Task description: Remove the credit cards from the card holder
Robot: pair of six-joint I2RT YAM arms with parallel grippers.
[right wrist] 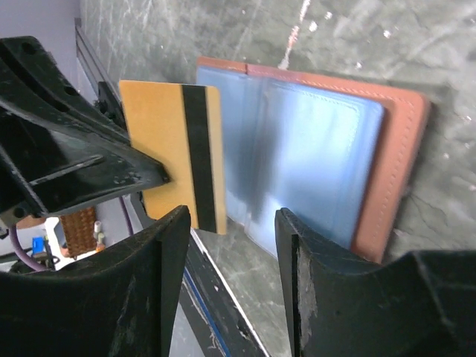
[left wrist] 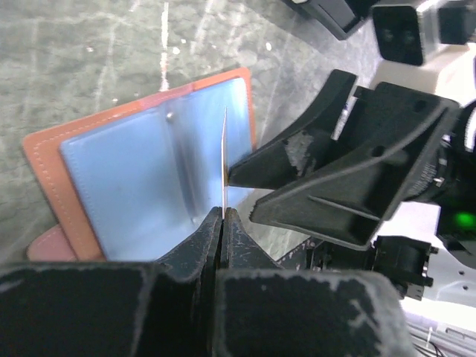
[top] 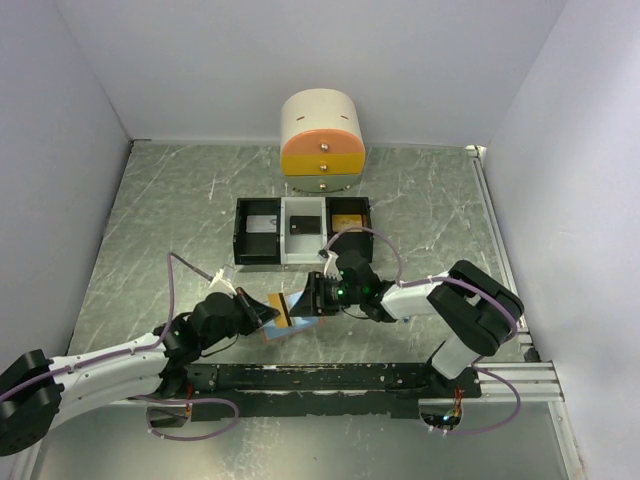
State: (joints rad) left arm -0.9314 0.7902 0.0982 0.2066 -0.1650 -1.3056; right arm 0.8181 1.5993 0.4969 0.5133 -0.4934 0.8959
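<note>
The tan-brown card holder (top: 300, 325) lies open on the table, its light blue lining up, and also shows in the left wrist view (left wrist: 141, 186) and the right wrist view (right wrist: 320, 156). My left gripper (top: 272, 312) is shut on the orange-gold card (right wrist: 160, 141), which has a black stripe. It holds the card on edge over the holder; in the left wrist view the card (left wrist: 224, 149) shows edge-on between the closed tips of that gripper (left wrist: 223, 216). My right gripper (top: 316, 297) is open and empty just above the holder, close to the card, its jaws wide apart in its own wrist view (right wrist: 230, 245).
A black-and-white compartment tray (top: 283, 258) stands behind, with a light grey card (top: 262, 224), a black card (top: 301, 226) and an orange-gold item (top: 347, 220) in its compartments. A cream and orange drawer unit (top: 322, 142) stands at the back wall. White walls enclose three sides.
</note>
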